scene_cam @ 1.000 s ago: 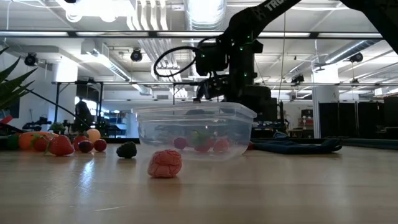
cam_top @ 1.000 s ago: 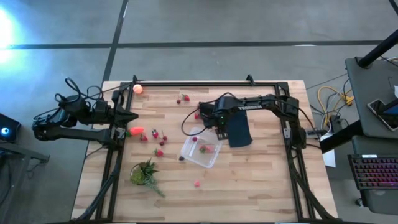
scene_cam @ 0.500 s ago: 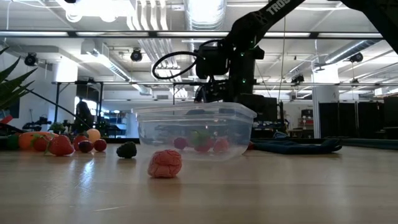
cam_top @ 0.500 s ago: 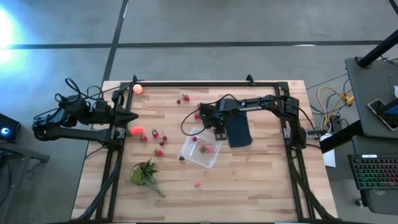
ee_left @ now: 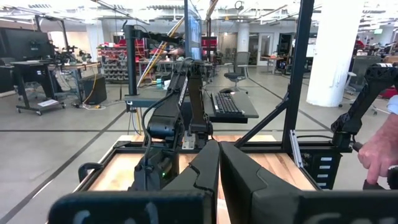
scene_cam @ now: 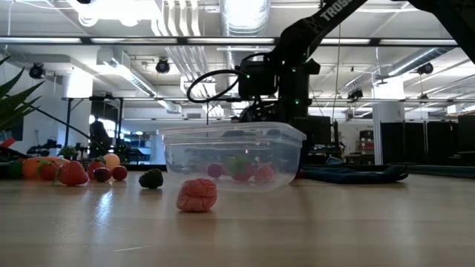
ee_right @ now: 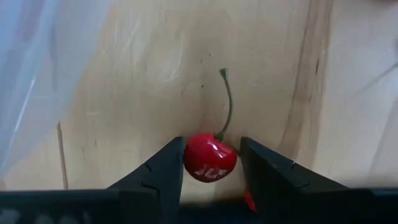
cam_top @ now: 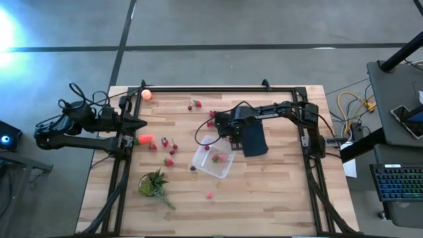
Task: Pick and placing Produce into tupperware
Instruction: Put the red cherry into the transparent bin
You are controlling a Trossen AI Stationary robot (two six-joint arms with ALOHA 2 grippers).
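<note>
The right hand [ee_right: 210,163] is low on the table [cam_top: 264,192], fingers half open around a red cherry [ee_right: 209,157], seemingly to grip it for the tupperware [cam_top: 213,157]. The left hand [ee_left: 217,163] waits closed, empty.

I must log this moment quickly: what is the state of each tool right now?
Left tool: closed, holding nothing, parked at the table's left edge.
Right tool: fingers around a red cherry on the table beside the tupperware; firm grip cannot be told.
</note>
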